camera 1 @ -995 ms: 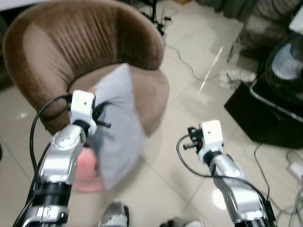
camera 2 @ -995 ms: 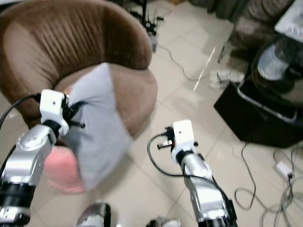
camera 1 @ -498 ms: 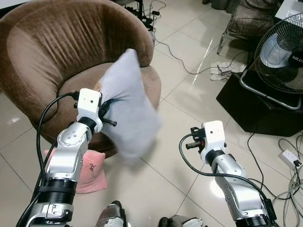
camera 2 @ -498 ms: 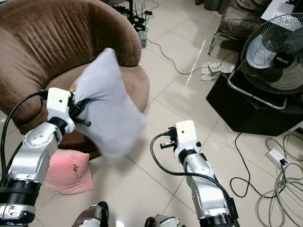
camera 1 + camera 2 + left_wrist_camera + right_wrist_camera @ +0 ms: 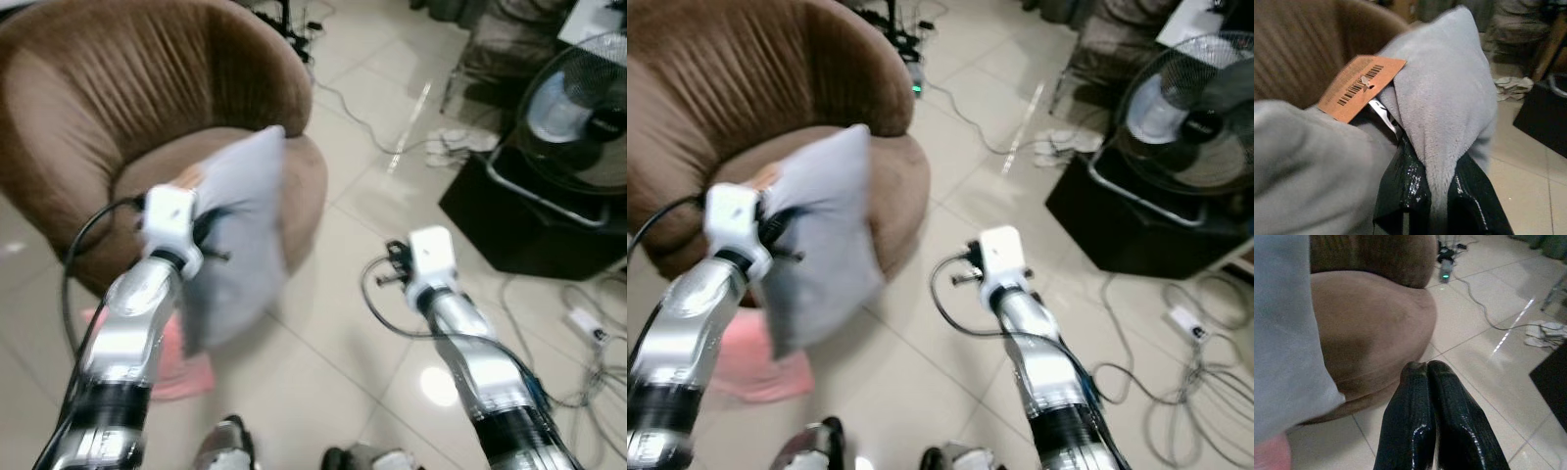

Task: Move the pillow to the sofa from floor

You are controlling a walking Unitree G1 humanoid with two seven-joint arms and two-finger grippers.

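Observation:
A grey pillow point(image 5: 238, 230) hangs in the air in front of the round brown sofa chair point(image 5: 157, 108), its top corner over the seat edge. My left gripper point(image 5: 1432, 193) is shut on a fold of the pillow, beside an orange barcode tag point(image 5: 1361, 85). The left arm's white wrist block point(image 5: 168, 217) sits against the pillow's left side. My right gripper point(image 5: 1427, 377) is shut with nothing in it, held over the tiled floor to the right of the chair; its wrist block point(image 5: 429, 257) is at centre right.
A pink pillow point(image 5: 167, 357) lies on the floor at the chair's foot. A standing fan point(image 5: 1185, 113) on a black box point(image 5: 1136, 230), loose cables point(image 5: 1176, 362) and a power strip point(image 5: 1182, 320) lie to the right. More cables point(image 5: 372, 113) run behind the chair.
The camera has shifted and the picture is blurred. The grey pillow has swung back down and left, hanging closer to the left arm. The right arm holds about the same pose.

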